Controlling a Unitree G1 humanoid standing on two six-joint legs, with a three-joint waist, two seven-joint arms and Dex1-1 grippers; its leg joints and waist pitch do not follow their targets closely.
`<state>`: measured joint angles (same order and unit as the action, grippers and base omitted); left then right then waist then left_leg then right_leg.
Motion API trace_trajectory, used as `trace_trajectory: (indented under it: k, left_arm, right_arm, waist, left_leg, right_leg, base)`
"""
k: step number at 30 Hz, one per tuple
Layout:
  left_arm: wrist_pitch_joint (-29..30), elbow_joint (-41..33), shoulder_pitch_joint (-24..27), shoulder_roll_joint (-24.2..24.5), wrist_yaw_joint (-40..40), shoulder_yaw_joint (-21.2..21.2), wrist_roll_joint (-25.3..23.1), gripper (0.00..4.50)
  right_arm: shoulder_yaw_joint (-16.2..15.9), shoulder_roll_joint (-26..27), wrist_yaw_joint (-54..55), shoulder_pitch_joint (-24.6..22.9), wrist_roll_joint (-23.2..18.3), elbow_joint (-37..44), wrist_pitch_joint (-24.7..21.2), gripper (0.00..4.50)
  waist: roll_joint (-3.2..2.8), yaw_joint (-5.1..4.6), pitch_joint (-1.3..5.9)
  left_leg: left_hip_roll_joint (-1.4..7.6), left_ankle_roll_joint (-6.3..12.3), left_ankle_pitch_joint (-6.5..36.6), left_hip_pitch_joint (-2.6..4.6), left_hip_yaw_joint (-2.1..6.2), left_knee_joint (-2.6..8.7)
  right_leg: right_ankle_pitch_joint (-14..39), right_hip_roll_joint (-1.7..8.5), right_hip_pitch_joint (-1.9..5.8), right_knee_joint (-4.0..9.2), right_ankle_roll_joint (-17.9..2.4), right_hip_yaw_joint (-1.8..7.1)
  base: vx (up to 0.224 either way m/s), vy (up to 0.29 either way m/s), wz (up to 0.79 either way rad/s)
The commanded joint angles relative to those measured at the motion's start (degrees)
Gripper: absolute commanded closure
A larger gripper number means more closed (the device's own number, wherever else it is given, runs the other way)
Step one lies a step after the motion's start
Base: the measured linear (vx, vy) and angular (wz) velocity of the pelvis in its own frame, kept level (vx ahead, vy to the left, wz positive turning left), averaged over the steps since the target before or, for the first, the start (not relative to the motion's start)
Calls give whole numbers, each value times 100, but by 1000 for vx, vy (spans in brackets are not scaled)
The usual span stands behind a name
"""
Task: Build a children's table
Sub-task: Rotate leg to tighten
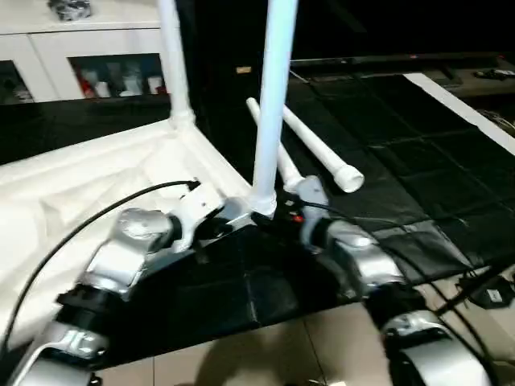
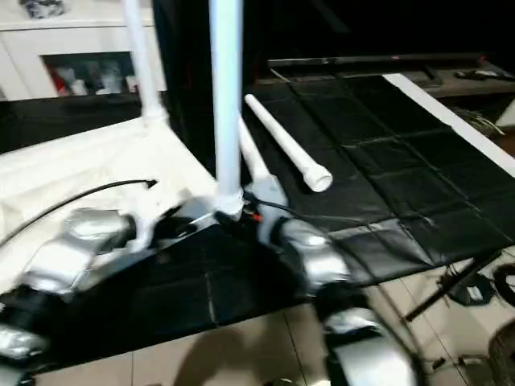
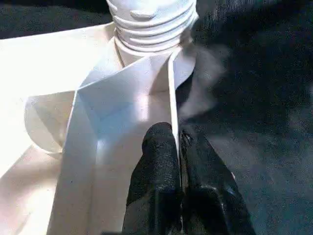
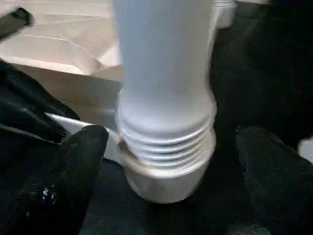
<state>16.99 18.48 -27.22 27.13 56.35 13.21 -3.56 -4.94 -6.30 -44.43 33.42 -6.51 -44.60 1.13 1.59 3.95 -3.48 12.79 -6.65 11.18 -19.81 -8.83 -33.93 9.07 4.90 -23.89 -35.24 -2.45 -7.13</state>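
Here the left gripper (image 3: 178, 147) pinches the white ribbed plastic tabletop's (image 1: 96, 177) rim; the right gripper's (image 4: 166, 161) jaws gape around the upright white tube leg (image 1: 272, 104).

Black mats (image 1: 418, 169) cover a raised table above a beige tiled floor (image 1: 265, 354); white glass-doored cabinet (image 1: 88, 56) behind

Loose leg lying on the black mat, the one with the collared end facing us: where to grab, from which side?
Grip the loose leg mid-shaft from above, fingers straddling it crosswise. It lies flat on the mat, a round tapered tube, so the shaft fits between the fingers; the wider collared end looks bulkier, and the second leg lies close alongside.
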Motion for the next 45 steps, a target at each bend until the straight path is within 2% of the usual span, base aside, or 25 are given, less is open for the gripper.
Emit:
trace_trajectory:
  k: [1, 4, 5, 7, 10, 13, 14, 16, 18, 20, 22, 24, 26, 29, 31, 32, 36, 40, 41, 42, 45]
  left_arm:
    - [-422, 51, 36, 182, 496, 228, -1, 450]
    - [-556, 114, 39, 286, 683, 275, 4, 450]
    - [-821, 235, -14, 482, 1137, 394, 98, 450]
    - [-976, 315, -59, 577, 1464, 465, 158, 450]
    - [-1180, 398, -106, 640, 1757, 560, 150, 450]
    - [-1370, 481, -152, 681, 2030, 657, 157, 450]
    - [-1524, 523, -198, 700, 2232, 758, 151, 450]
    - [-1659, 569, -258, 704, 2404, 866, 135, 450]
    - [-1773, 589, -303, 692, 2490, 949, 114, 450]
    - [-1835, 607, -334, 682, 2572, 1005, 108, 450]
    - [-1882, 656, -364, 673, 2640, 1022, 93, 450]
    - [-1902, 680, -376, 668, 2662, 1022, 83, 450]
    - [-1979, 741, -398, 674, 2699, 1025, 57, 450]
    - [-2058, 834, -434, 684, 2739, 1040, 65, 450]
    - [-2087, 870, -449, 692, 2755, 1045, 77, 450]
    - [-2091, 883, -455, 695, 2754, 1047, 79, 450]
    - [-2111, 916, -466, 705, 2764, 1039, 83, 450]
    - [-1993, 950, -449, 669, 2675, 967, 108, 450]
    - [-1907, 964, -437, 635, 2599, 921, 128, 450]
    - [-1834, 958, -425, 619, 2545, 889, 145, 450]
    - [-1442, 970, -429, 484, 2090, 705, 196, 450]
  right_arm:
    - [-54, -235, -724, -108, -175, 443, -144, 3]
    - [-142, -386, -1142, -196, -272, 667, -222, 3]
    - [-407, -726, -2068, -303, -470, 1058, -492, 3]
    - [-593, -904, -2517, -285, -502, 1134, -573, 3]
    - [-745, -973, -2698, -172, -362, 971, -425, 3]
    - [-792, -950, -2698, -24, -157, 744, -252, 3]
    - [-802, -897, -2689, 115, -6, 535, -131, 3]
    - [-845, -873, -2737, 217, 65, 411, -55, 19]
    - [-908, -881, -2850, 251, 31, 386, -67, 19]
    - [-961, -897, -2994, 268, -33, 385, -111, 47]
    - [-999, -916, -3118, 275, -101, 404, -141, 54]
    - [-1007, -919, -3155, 280, -123, 402, -149, 65]
    - [-1011, -903, -3282, 292, -96, 355, -126, 93]
    - [-990, -877, -3360, 320, -46, 238, -38, 103]
    - [-982, -867, -3375, 334, -48, 189, -3, 126]
    - [-974, -863, -3380, 338, -60, 178, -6, 141]
    - [-976, -858, -3392, 339, -72, 159, 5, 159]
    - [-983, -835, -3432, 258, -117, 231, -42, 173]
    - [-972, -816, -3449, 215, -130, 266, -61, 175]
    - [-967, -802, -3450, 184, -143, 298, -83, 175]
    - [-893, -685, -3227, 66, -198, 400, -182, 175]
  waist:
    - [-43, 42, 448]
    - [-46, 96, 441]
    - [-40, 126, 441]
    - [-29, 147, 436]
    - [-25, 161, 426]
    - [-19, 171, 429]
    - [3, 176, 425]
    - [-4, 180, 436]
    - [-8, 217, 438]
    - [-22, 258, 453]
    - [-6, 257, 468]
    - [-2, 258, 464]
    - [-3, 261, 453]
    - [-5, 266, 448]
    - [1, 267, 449]
    - [1, 266, 454]
    - [-1, 263, 454]
    - [-7, 261, 453]
    - [-4, 261, 454]
    - [-29, 264, 451]
    - [-24, 274, 431]
  left_leg:
    - [34, 427, 734, -24, -75, 352]
    - [52, 410, 710, -19, -79, 360]
    - [25, 443, 774, -19, -80, 356]
    - [59, 431, 778, -31, -82, 362]
    - [52, 313, 895, -31, -83, 369]
    - [62, 211, 952, -13, -77, 377]
    - [59, 191, 973, -7, -82, 380]
    - [69, 148, 976, -14, -73, 387]
    - [82, 165, 983, 21, -83, 382]
    - [101, 183, 882, 37, -94, 376]
    - [94, 197, 801, -5, -86, 375]
    - [84, 204, 783, -19, -88, 374]
    - [77, 169, 865, -24, -87, 377]
    - [82, 145, 958, -15, -87, 381]
    - [83, 126, 974, -13, -83, 384]
    - [87, 128, 928, -19, -81, 381]
    - [87, 130, 910, -19, -82, 382]
    - [87, 122, 918, -20, -81, 383]
    - [86, 121, 919, -22, -82, 380]
    - [86, 115, 928, -21, -79, 383]
    - [89, 92, 1069, 10, -87, 388]
  right_leg:
    - [1161, 312, 406, 374, -1027, 360]
    - [1124, 326, 398, 358, -1047, 375]
    - [1211, 295, 417, 384, -1023, 351]
    - [1251, 315, 411, 373, -988, 363]
    - [1585, 338, 390, 409, -937, 361]
    - [1695, 345, 379, 414, -921, 370]
    - [1735, 335, 364, 429, -912, 366]
    - [1689, 341, 372, 402, -942, 369]
    - [1572, 344, 353, 392, -973, 381]
    - [1209, 331, 342, 338, -1098, 392]
    - [1011, 325, 384, 303, -1135, 385]
    - [1042, 333, 395, 310, -1110, 384]
    - [1275, 344, 397, 345, -1038, 386]
    - [1461, 350, 385, 367, -990, 385]
    - [1528, 347, 383, 369, -967, 385]
    - [1459, 350, 389, 356, -985, 387]
    - [1417, 346, 389, 352, -1005, 384]
    - [1437, 344, 388, 353, -994, 383]
    - [1436, 344, 390, 352, -997, 383]
    - [1438, 345, 390, 350, -1003, 383]
    - [1624, 349, 367, 393, -976, 385]
  base:
    - [0, 0, 0]
    - [0, 0, 0]
    - [0, 0, 0]
    - [0, 0, 0]
    - [0, 0, 0]
    - [0, 0, 0]
    - [0, 0, 0]
    - [0, 0, 0]
    - [0, 0, 0]
    - [0, 0, 0]
    - [0, 0, 0]
    - [0, 0, 0]
    - [0, 0, 0]
    - [0, 0, 0]
    - [0, 0, 0]
    - [0, 0, 0]
    - [0, 0, 0]
    - [0, 0, 0]
    - [0, 0, 0]
    - [0, 0, 0]
    - [0, 0, 0]
